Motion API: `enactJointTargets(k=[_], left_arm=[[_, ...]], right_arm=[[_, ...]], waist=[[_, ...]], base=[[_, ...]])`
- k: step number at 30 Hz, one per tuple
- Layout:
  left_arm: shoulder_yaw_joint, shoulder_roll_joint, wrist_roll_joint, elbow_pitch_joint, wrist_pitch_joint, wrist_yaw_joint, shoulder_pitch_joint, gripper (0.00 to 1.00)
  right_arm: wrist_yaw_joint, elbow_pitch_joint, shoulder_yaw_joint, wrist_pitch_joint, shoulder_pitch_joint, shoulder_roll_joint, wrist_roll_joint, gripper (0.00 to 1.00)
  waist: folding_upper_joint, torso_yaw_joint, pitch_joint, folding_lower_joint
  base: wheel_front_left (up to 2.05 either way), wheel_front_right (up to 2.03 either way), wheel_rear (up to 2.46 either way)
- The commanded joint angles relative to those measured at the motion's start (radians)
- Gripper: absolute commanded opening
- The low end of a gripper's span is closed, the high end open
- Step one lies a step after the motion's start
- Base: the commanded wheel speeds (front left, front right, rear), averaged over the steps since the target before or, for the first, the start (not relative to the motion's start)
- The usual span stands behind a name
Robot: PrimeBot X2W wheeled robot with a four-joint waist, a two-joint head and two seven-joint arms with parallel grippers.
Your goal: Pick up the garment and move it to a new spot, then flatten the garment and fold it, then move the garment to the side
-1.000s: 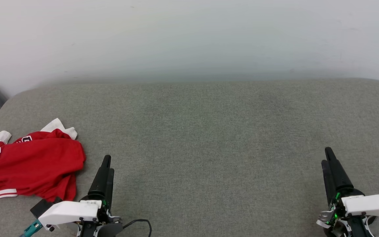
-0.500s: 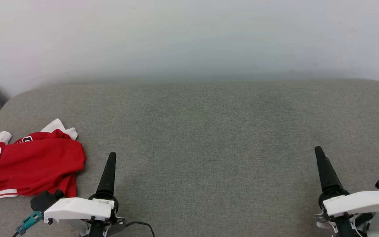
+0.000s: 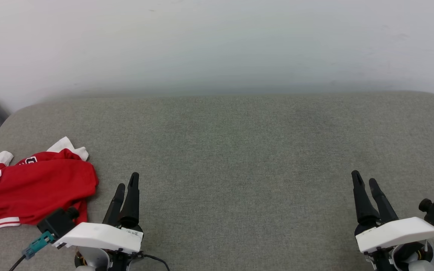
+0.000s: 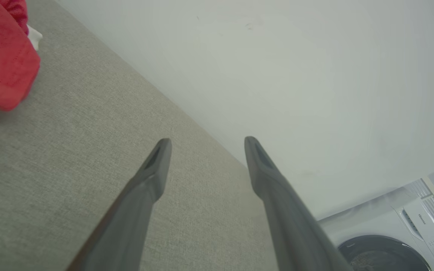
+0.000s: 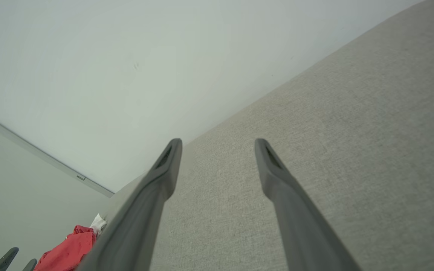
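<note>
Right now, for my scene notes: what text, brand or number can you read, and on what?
"Hisense": on the control panel of the washing machine.
Black white-outlined characters on the garment: crumpled, unreadable.
Label on the white housing of the left gripper: too small to read.

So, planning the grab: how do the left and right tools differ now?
The left tool sits beside the red jersey; the right tool is far across the grey fabric surface. The left tool leans right in the head view, the right tool leans left. Both are open and empty.
</note>
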Motion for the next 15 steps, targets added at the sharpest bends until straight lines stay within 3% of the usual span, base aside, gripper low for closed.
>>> enactJointTargets(k=[1,15], left_arm=[[-0.001,0.01,0.048,-0.012,-0.011,0.0,-0.025,1.0],[0.007,0.016,0.328,-0.025,-0.053,0.002,-0.028,1.0]], right_arm=[[0.0,-0.009,0.006,-0.01,-0.024,-0.003,-0.044,1.0],[0.0,-0.031,0.028,-0.028,-0.042,-0.002,-0.277,1.0]], waist=[[0.0,0.0,0.0,0.0],[0.0,0.006,0.002,0.0]], base=[[0.0,0.0,0.0],[0.0,0.0,0.0]])
